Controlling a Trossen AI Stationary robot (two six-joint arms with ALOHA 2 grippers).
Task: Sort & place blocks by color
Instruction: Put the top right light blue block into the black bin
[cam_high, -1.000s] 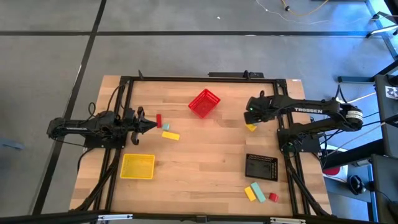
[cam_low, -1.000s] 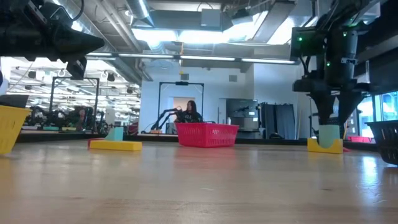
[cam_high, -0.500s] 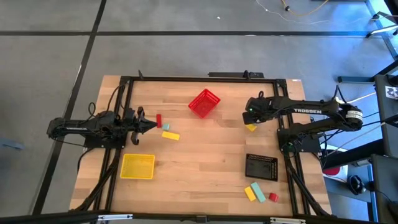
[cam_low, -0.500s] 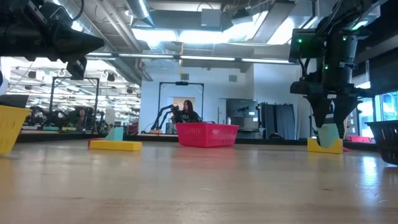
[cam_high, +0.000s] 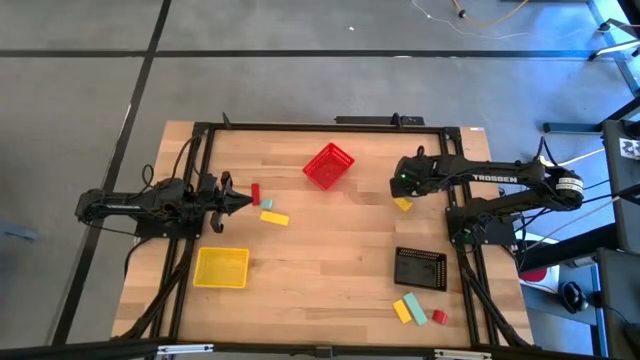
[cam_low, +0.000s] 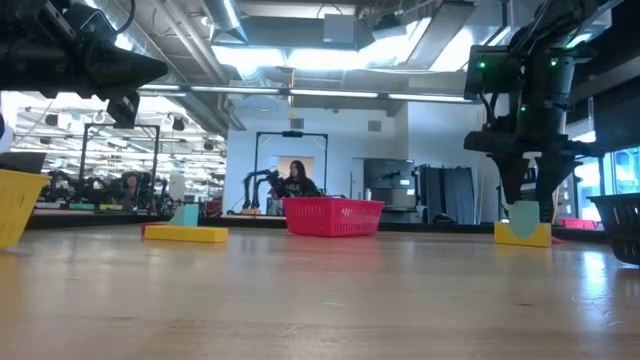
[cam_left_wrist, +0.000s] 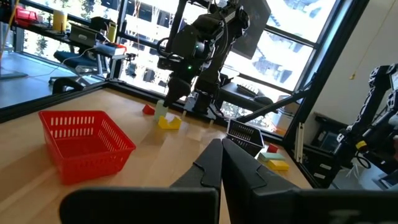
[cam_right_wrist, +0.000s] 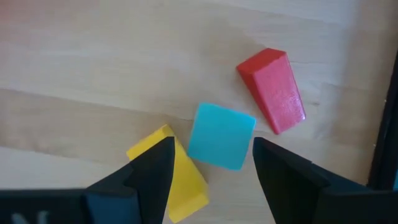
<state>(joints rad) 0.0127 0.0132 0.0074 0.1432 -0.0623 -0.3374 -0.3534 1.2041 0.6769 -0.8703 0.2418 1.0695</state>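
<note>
Right wrist view: right gripper (cam_right_wrist: 210, 163) has its fingers spread apart on either side of the mint block (cam_right_wrist: 221, 136), with nothing clamped.
Reason for pose: the spread fingers look set to close on the mint block, judged the next pick.
Neighbours of the mint block: yellow block (cam_right_wrist: 171, 167) touching it on one side, red wedge (cam_right_wrist: 273, 90) just beside it on the other.
Risk: a finger may catch the yellow block as the gripper closes.
Right gripper location: over the right half of the table (cam_high: 330, 260), between the red bin (cam_high: 328, 166) and the black bin (cam_high: 420, 268).
Left gripper: (cam_high: 238, 203) fingers pressed together, empty, waiting at the left edge.
Left cluster: small blocks (cam_high: 266, 210) lie just beside the left gripper, beyond the yellow bin (cam_high: 221, 267).
Near-right cluster: three blocks (cam_high: 418, 309) lie near the black bin.
Hidden: the high view hides the mint and red pieces under the right arm; only yellow shows.
Bins: all three look empty.
</note>
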